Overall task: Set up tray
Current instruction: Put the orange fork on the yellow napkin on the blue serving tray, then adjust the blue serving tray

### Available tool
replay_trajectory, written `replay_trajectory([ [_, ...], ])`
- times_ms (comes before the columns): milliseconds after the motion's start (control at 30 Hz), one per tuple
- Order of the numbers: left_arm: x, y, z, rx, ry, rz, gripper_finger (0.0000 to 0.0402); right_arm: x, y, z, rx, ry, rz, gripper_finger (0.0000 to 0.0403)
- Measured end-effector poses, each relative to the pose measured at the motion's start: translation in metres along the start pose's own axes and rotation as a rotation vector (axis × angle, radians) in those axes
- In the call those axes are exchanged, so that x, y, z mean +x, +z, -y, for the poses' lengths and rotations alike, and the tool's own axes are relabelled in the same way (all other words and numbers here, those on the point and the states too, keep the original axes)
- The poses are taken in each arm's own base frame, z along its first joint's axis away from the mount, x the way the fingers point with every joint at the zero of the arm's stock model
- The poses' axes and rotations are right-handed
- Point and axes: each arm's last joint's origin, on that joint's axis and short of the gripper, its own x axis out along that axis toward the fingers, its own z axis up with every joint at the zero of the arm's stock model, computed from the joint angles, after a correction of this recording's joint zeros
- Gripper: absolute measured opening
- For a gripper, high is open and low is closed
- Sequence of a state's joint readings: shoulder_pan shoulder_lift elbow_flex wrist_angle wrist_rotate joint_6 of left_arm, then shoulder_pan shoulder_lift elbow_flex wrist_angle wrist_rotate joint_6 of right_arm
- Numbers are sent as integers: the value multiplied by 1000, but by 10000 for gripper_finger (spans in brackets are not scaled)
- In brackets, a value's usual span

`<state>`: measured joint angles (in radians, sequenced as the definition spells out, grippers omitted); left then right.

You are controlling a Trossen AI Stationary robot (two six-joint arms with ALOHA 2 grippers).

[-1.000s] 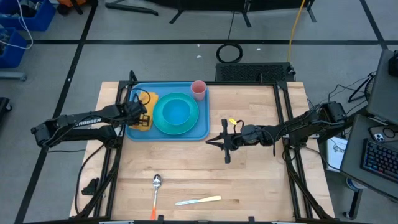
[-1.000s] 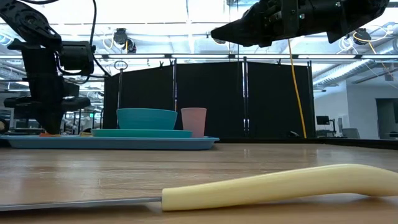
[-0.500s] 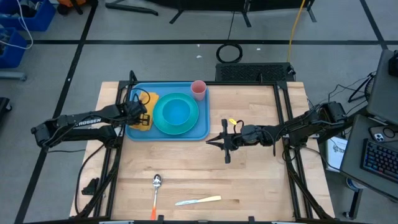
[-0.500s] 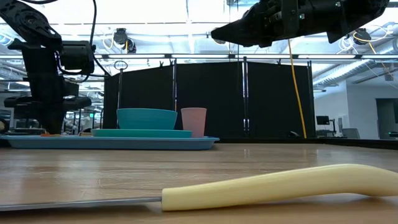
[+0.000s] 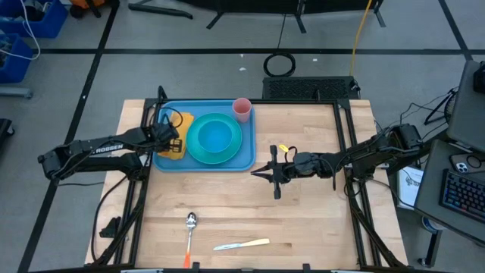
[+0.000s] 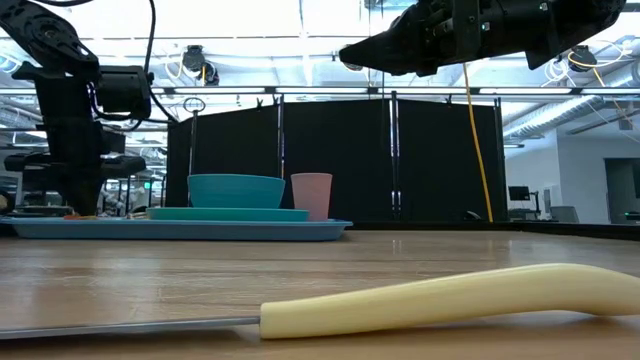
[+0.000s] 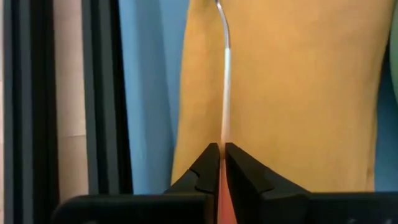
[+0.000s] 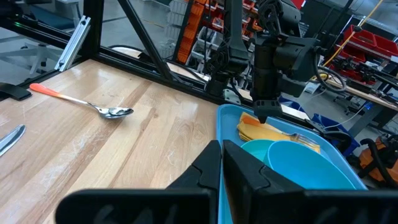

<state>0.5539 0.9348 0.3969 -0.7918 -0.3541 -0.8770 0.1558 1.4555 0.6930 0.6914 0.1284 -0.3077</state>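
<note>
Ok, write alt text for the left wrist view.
The left gripper is shut on a thin utensil handle, orange at the fingertips and metal farther out, lying over a yellow napkin on the light-blue tray.

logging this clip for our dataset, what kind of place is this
Most likely a robotics lab or workshop, not a home. A wooden table sits in a black metal frame with cables on a taped concrete floor, a keyboard at one side, and red parts bins on shelving behind.
</note>
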Motion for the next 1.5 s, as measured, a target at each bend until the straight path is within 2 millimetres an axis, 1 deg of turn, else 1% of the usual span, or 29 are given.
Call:
replay_trajectory([
  [433,0,0,0,31,11,9,33,0,0,1,1,-4,-2,6],
  [567,-3,2,4,25,-38,45,33,0,-1,2,7,-6,-3,6],
  [633,-7,3,9,5,-118,92,33,0,-1,2,7,-7,-3,6],
  [700,-14,5,16,-20,-228,125,33,0,-1,2,8,-7,-4,6],
  [767,-21,4,22,-8,-345,141,33,0,-2,3,8,-8,-10,6],
  [1000,-47,-11,40,51,-609,204,33,-2,-8,2,17,-6,-31,6],
  [1133,-65,-20,53,71,-741,320,33,-1,-13,8,125,-26,-63,6],
  [1267,-87,-31,64,126,-895,449,33,1,-25,26,305,-78,-201,4],
  [1367,-102,-39,69,170,-1000,520,33,2,-29,38,386,-110,-258,1],
  [1500,-115,-47,70,200,-1073,582,33,5,-28,50,482,-68,-302,1],
])
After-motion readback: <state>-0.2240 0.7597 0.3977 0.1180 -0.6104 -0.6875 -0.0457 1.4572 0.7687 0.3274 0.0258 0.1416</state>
